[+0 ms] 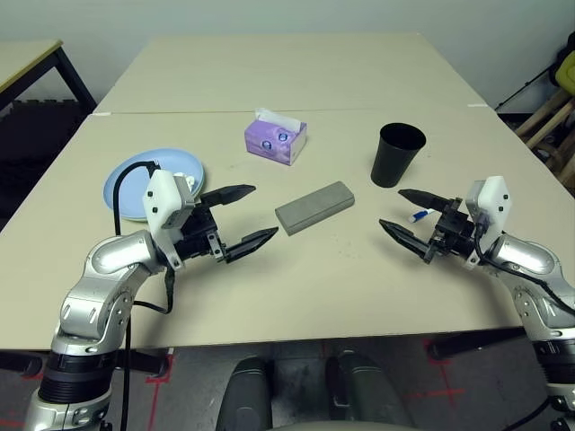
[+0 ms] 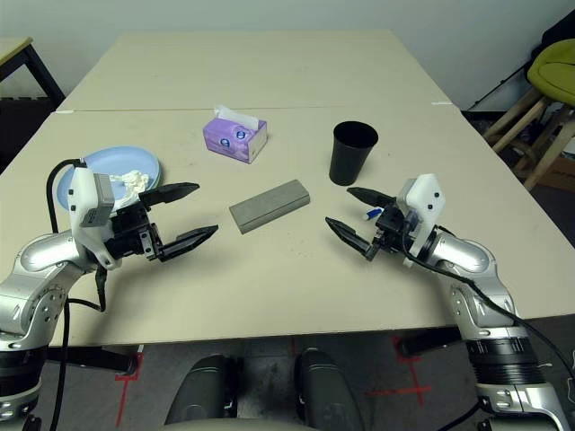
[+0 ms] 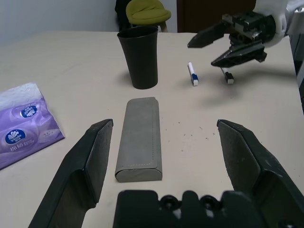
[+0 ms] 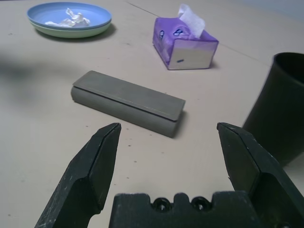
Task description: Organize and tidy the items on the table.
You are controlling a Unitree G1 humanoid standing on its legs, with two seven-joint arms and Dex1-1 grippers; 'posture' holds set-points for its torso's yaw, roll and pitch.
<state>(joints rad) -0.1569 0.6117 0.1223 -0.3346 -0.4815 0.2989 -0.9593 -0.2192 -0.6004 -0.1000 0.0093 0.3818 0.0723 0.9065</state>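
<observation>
My left pincer (image 1: 244, 217) gaping wide, right pincer (image 1: 406, 216) just as wide, both empty, grey glasses case (image 1: 314, 206) lying between them on the worktop (image 1: 341, 278), black cup (image 1: 396, 153) upright beyond.

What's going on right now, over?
Both end effectors open, empty: left, right. Grey glasses case lies shut between them, untouched. Crumpled tissue on stacked plates. Nothing blocking the case.

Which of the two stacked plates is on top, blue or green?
The blue round plate, holding the crumpled white tissue; only the green round plate's rim shows beneath.
</observation>
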